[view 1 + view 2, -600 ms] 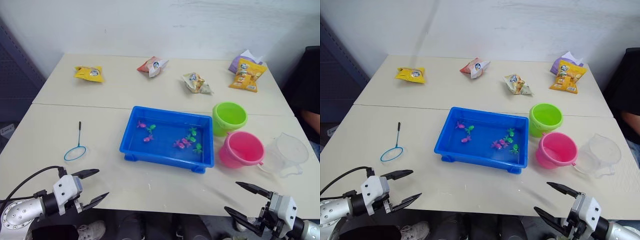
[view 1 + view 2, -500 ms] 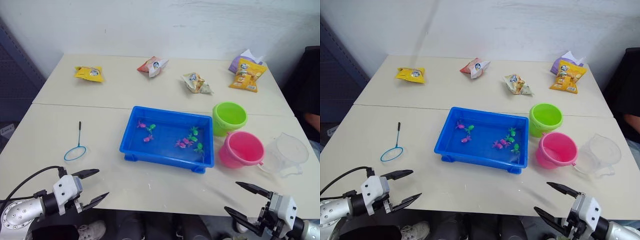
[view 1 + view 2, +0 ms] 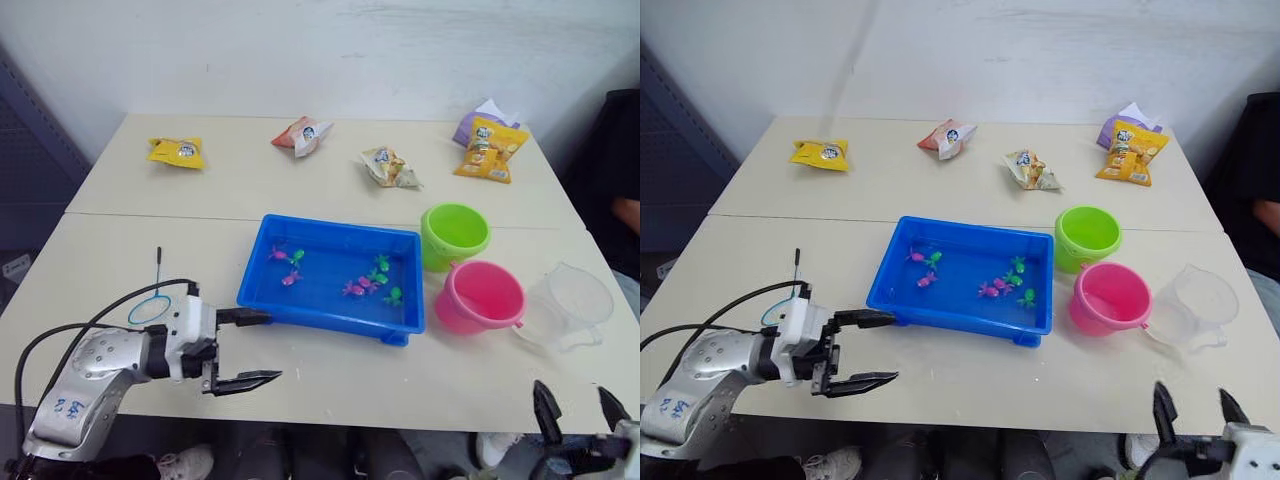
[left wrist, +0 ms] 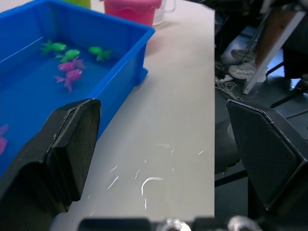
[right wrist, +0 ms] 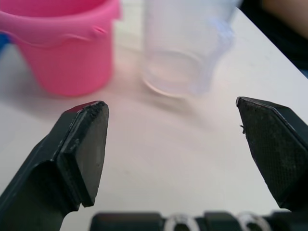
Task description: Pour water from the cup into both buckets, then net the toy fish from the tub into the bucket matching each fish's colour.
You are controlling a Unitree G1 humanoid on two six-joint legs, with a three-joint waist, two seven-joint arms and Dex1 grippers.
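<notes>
While the left gripper [image 3: 243, 348] floats wide open over the counter [image 3: 330, 375] just by the blue tub's [image 3: 330, 318] near corner, the right gripper [image 3: 574, 413] waits open at the counter's edge, near the clear cup [image 3: 568, 308]. Little pink and green toy fish [image 3: 370, 285] sit in the tub. Beside it stand the pink bucket [image 3: 480, 298] and green bucket [image 3: 455, 235]. Apart on the left lies the net [image 3: 150, 305].
</notes>
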